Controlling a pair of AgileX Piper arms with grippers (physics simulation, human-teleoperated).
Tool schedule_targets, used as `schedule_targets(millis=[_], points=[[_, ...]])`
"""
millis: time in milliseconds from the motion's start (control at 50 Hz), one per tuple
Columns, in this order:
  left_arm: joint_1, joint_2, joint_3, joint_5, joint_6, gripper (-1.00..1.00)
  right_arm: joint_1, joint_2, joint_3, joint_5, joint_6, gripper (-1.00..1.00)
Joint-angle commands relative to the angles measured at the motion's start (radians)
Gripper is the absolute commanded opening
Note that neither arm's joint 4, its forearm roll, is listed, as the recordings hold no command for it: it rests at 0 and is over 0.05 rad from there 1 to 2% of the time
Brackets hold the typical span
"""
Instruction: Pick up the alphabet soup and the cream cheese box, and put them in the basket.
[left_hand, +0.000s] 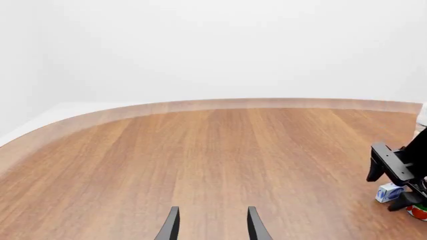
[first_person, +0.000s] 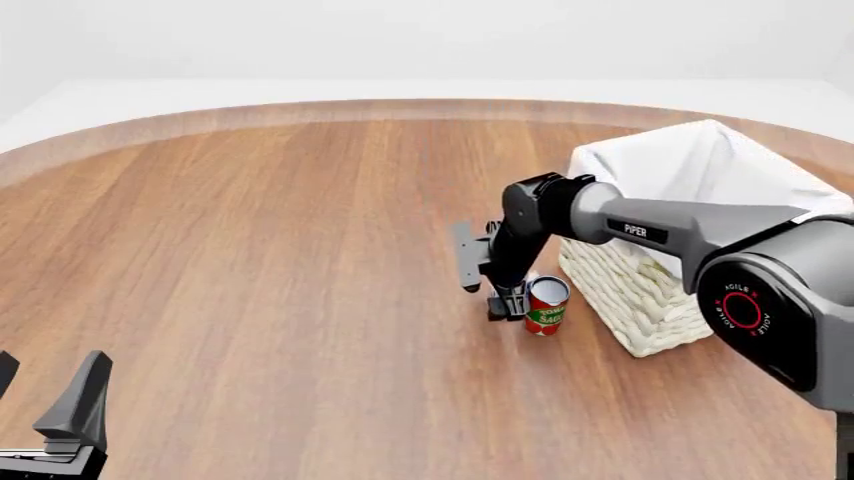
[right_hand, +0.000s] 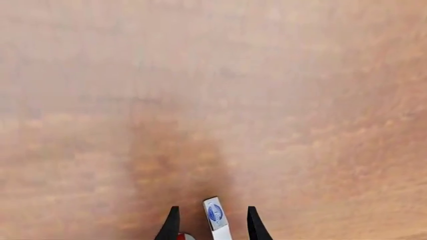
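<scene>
The cream cheese box (right_hand: 215, 216), pale blue and white, stands on edge on the table between the fingers of my right gripper (right_hand: 213, 227). The gripper is open, with a gap to the box on each side. From the left wrist view the box (left_hand: 388, 192) shows beside the right arm's fingertips. In the front view my right gripper (first_person: 507, 303) points down at the table just left of the basket (first_person: 641, 300). My left gripper (first_person: 51, 400) is open and holds nothing, low at the near left. The alphabet soup is out of view.
A red and green labelled can (first_person: 546, 305) stands upright right next to the right gripper, between it and the basket's woven wall. The right arm's links (first_person: 641, 228) stretch across in front of the basket. The table's curved far edge (first_person: 400, 104) lies beyond.
</scene>
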Motion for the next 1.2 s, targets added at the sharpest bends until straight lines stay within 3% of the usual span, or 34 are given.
schedule_targets(millis=[20,1200], points=[[0.0,0.0,0.0,0.0,0.0,1.0,-0.005,0.014,-0.025,0.022,0.01,1.0],[0.0,0.0,0.0,0.0,0.0,1.0,-0.029,0.079,-0.059,0.002,0.017,1.0]])
